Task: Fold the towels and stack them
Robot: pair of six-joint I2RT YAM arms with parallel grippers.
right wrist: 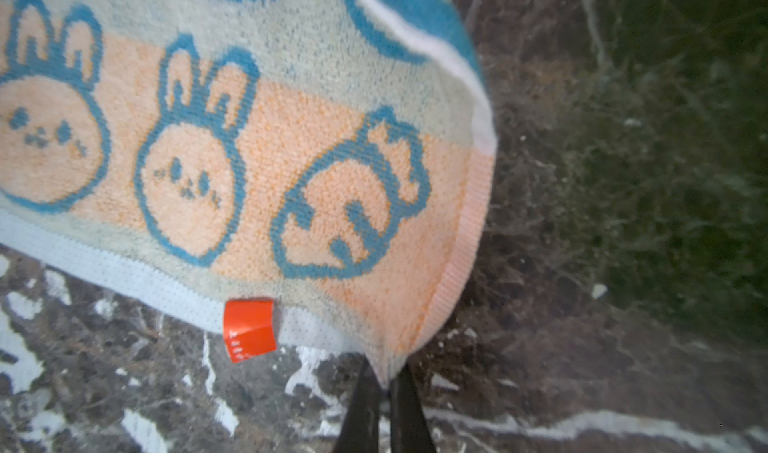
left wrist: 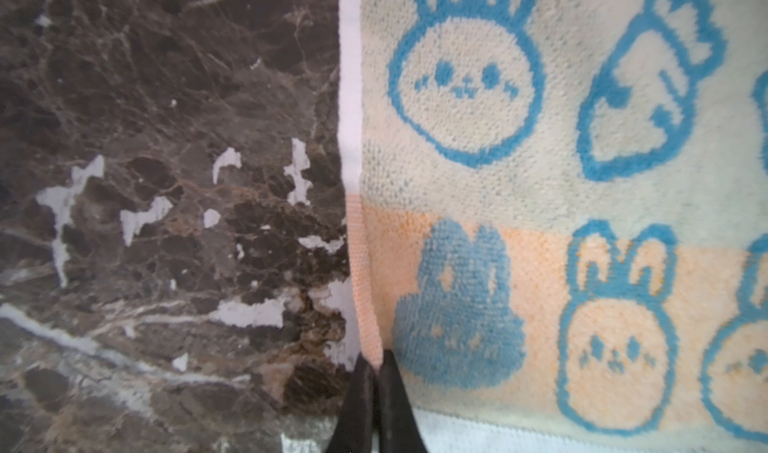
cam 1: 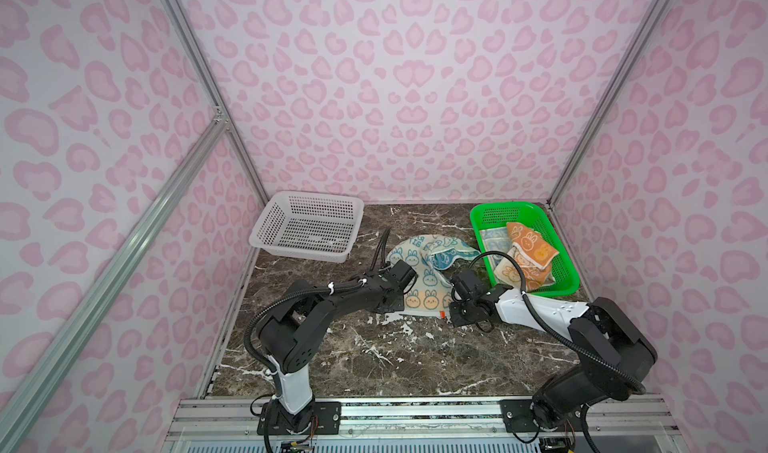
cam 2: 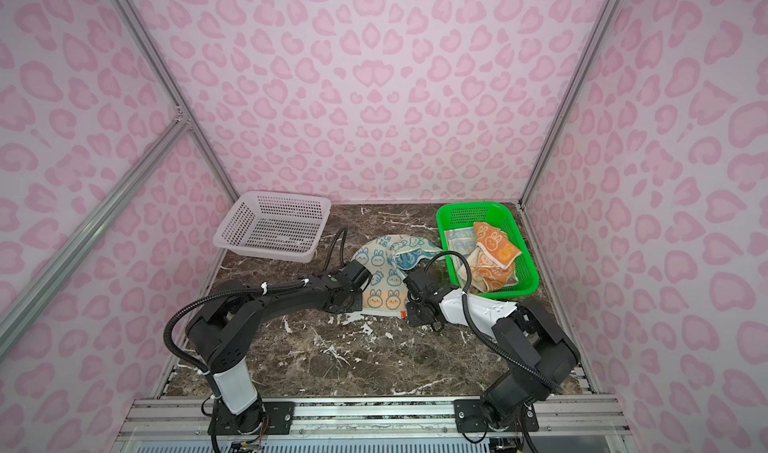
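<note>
A cream towel (cam 1: 419,274) (cam 2: 384,274) with blue bunnies and an orange band lies on the marble table, its far part bunched with the blue side turned up. My left gripper (left wrist: 375,367) is shut on the orange hem at the towel's (left wrist: 540,180) near left corner. My right gripper (right wrist: 385,378) is shut on the towel's (right wrist: 291,147) near right corner, beside an orange tag (right wrist: 249,330). In both top views the wrists hide the fingertips. More towels (cam 1: 528,249) (cam 2: 494,249), orange and pale blue, lie crumpled in the green basket (cam 1: 571,282).
A white perforated basket (cam 1: 266,239) (cam 2: 232,239) with nothing in it stands at the back left. The green basket (cam 2: 534,282) stands at the back right, close to my right arm (cam 1: 532,307). Pink patterned walls enclose the dark marble table (cam 1: 395,359) on three sides.
</note>
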